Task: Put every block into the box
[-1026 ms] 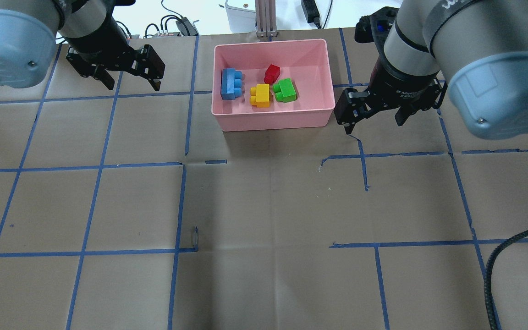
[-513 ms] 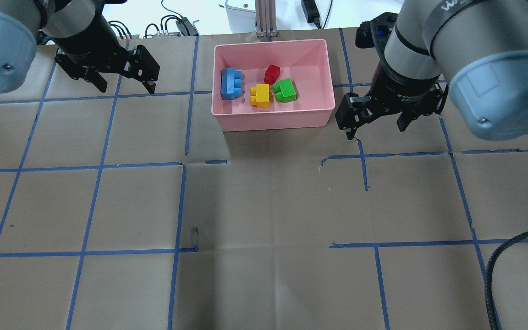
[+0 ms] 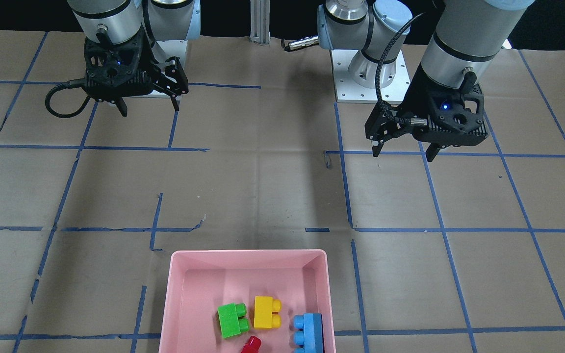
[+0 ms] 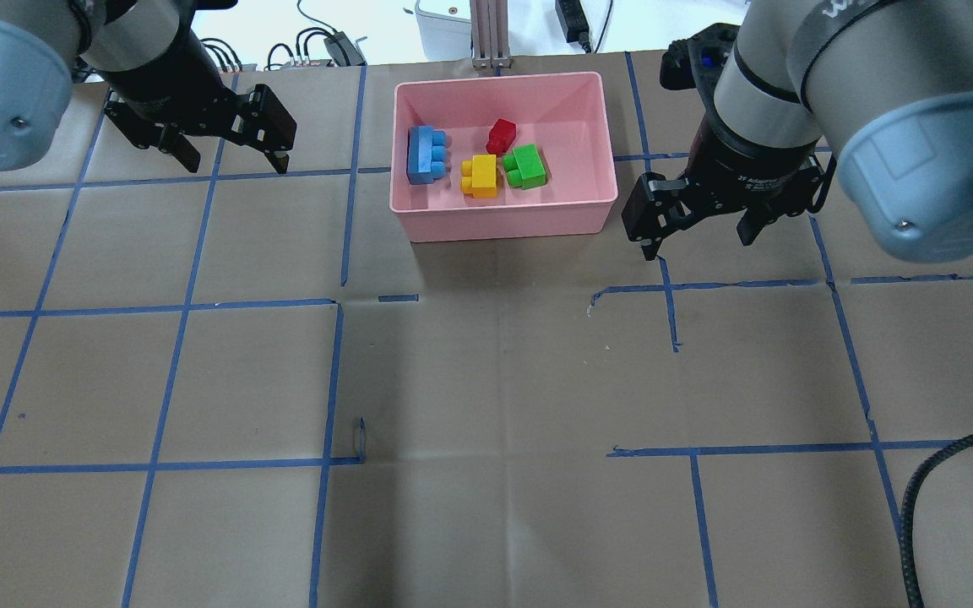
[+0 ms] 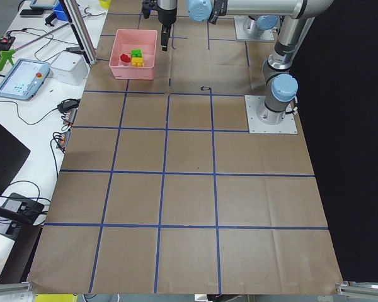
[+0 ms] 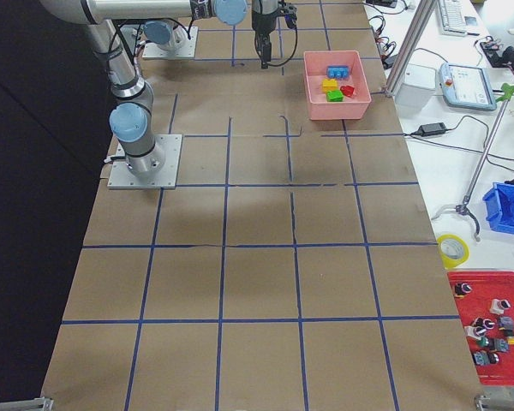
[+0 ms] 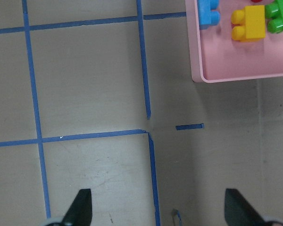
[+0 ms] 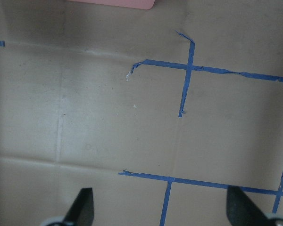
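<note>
As all four blocks [image 4: 480,176] lay in the box [image 4: 503,224] at the surface's [image 4: 486,380] far edge, left pincer [image 4: 237,160] and right pincer [image 4: 698,242] flanked it, each spread apart, empty; right nearer.

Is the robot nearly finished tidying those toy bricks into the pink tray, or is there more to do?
It looks finished. The blue brick, red brick, yellow brick and green brick all lie inside the pink tray. Nothing is in hand: the left gripper and right gripper hang open and empty. Nothing appears left to move.

Bare box [image 4: 503,224] floor beside clustered blocks [image 4: 481,175]
</note>
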{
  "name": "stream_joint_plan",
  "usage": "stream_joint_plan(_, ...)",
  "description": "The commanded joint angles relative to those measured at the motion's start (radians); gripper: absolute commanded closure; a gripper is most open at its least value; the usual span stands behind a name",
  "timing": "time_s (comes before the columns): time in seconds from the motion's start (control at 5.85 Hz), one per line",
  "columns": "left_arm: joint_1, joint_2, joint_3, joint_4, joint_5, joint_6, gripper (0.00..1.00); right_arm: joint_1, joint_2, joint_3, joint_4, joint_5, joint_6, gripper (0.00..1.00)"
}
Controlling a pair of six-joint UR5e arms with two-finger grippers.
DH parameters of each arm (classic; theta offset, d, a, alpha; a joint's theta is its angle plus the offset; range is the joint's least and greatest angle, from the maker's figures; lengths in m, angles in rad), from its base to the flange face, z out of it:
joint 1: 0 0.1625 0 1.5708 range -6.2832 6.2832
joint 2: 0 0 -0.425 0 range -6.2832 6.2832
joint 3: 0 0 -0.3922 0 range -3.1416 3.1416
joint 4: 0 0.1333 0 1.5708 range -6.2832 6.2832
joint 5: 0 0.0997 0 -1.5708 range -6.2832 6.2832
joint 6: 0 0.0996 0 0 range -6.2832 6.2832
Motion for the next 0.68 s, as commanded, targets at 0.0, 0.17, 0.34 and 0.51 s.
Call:
stream_joint_plan(0.0,0.0,0.004,-0.004,-0.001,0.002,-0.003,0.01,0.0,-0.016,-0.009,0.044,0.004,-0.001,0.0)
stream_joint_plan(0.17,0.0,0.004,-0.008,0.0,-0.001,0.0,0.01,0.0,-0.028,0.002,0.046,0.001,-0.001,0.0)
stream_joint_plan(0.34,0.0,0.007,-0.011,-0.001,0.002,0.0,0.01,0.0,-0.041,0.002,0.047,0.004,-0.001,0.0)
stream_joint_plan(0.51,0.0,0.01,-0.011,0.0,0.0,0.0,0.01,0.002,-0.042,0.01,0.044,0.012,-0.001,0.0)
